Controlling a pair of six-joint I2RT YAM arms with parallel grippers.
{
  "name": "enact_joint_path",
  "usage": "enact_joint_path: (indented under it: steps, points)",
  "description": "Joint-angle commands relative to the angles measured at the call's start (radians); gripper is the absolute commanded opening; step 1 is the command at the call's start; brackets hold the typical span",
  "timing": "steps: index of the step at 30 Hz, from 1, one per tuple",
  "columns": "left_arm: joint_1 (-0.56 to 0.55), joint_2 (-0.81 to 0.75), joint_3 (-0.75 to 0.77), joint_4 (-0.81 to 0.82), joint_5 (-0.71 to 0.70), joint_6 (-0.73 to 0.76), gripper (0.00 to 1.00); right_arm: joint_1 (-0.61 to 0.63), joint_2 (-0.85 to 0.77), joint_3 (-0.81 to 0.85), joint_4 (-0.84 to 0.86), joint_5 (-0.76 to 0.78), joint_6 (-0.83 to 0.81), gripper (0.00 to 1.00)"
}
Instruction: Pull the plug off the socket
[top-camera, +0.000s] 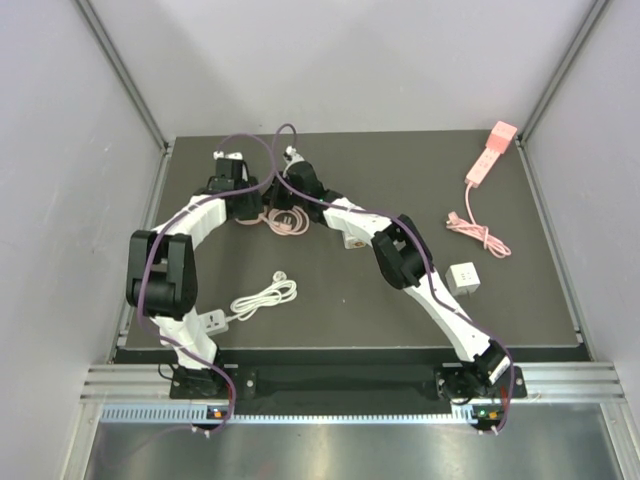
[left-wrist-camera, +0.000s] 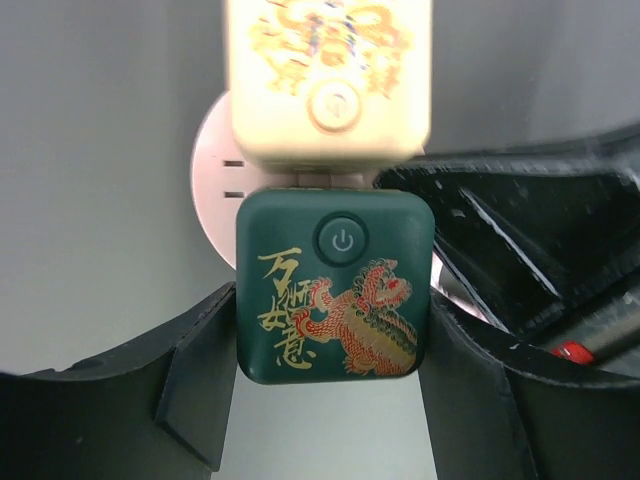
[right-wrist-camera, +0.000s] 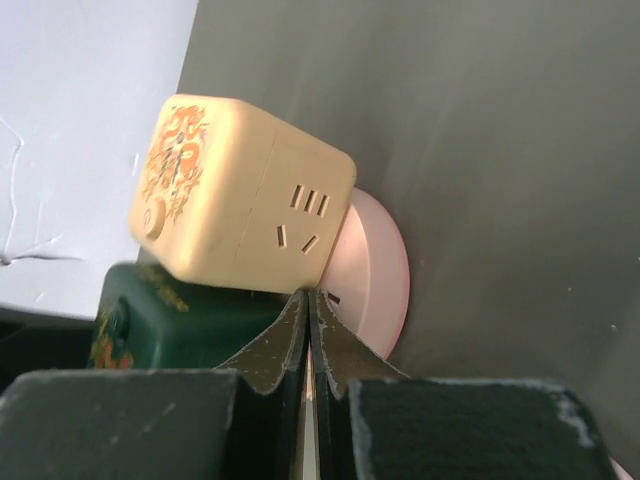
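Dark table (top-camera: 400, 300), pale walls (top-camera: 60, 150); left fingers (left-wrist-camera: 200, 380) grip the green cube (left-wrist-camera: 335, 300), right fingers (right-wrist-camera: 270, 350) pinched together

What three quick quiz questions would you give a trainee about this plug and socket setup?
1. True or false: the fingers of the left gripper sit one on each side of the green cube.
2. What is printed on the green cube's face, below its power button? A) a dragon with gold characters B) a flower C) nothing
3. Fill in: the cream cube and the green cube sit side by side on a round ____ socket base.

Key: 1 true; 2 A; 3 pink.
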Motion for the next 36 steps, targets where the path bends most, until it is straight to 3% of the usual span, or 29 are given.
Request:
enact_joint_path:
  steps: [1, 4, 7, 12, 18, 20, 25, 28, 31, 36]
  points:
    - [-0.114, -0.116, 0.122, 0.139, 0.059, 0.075, 0.00, 0.051, 0.025, 0.005, -0.177, 0.053, -0.048, 0.00]
    - [-0.129, -0.099, 0.133, 0.091, 0.076, 0.057, 0.00, 0.052, 0.028, 0.011, -0.180, 0.054, -0.040, 0.00]
    - [-0.114, -0.133, 0.071, 0.149, 0.073, -0.019, 0.00, 0.052, 0.026, 0.011, -0.186, 0.057, -0.040, 0.00]
    - [-0.005, -0.127, 0.026, 0.175, 0.149, -0.231, 0.00, 0.052, 0.029, 0.017, -0.187, 0.053, -0.037, 0.00]
    - [-0.106, -0.093, 0.092, 0.057, -0.111, -0.058, 0.00, 0.054, 0.035, 0.028, -0.194, 0.043, -0.034, 0.00]
    - [-0.103, -0.082, 0.106, 0.025, -0.102, -0.094, 0.00, 0.056, 0.038, 0.026, -0.190, 0.036, -0.026, 0.00]
    - [0.002, -0.099, 0.024, 0.125, 0.112, -0.257, 0.00, 0.056, 0.055, 0.032, -0.180, 0.013, -0.005, 0.00]
    - [-0.046, -0.105, 0.058, 0.088, -0.031, -0.196, 0.00, 0.054, 0.054, 0.037, -0.181, 0.013, -0.006, 0.00]
    - [-0.140, -0.070, 0.138, -0.005, -0.203, -0.011, 0.00, 0.056, 0.048, 0.032, -0.184, 0.016, -0.017, 0.00]
    - [-0.137, -0.071, 0.126, -0.022, -0.169, -0.064, 0.00, 0.062, 0.043, 0.031, -0.187, 0.023, -0.026, 0.00]
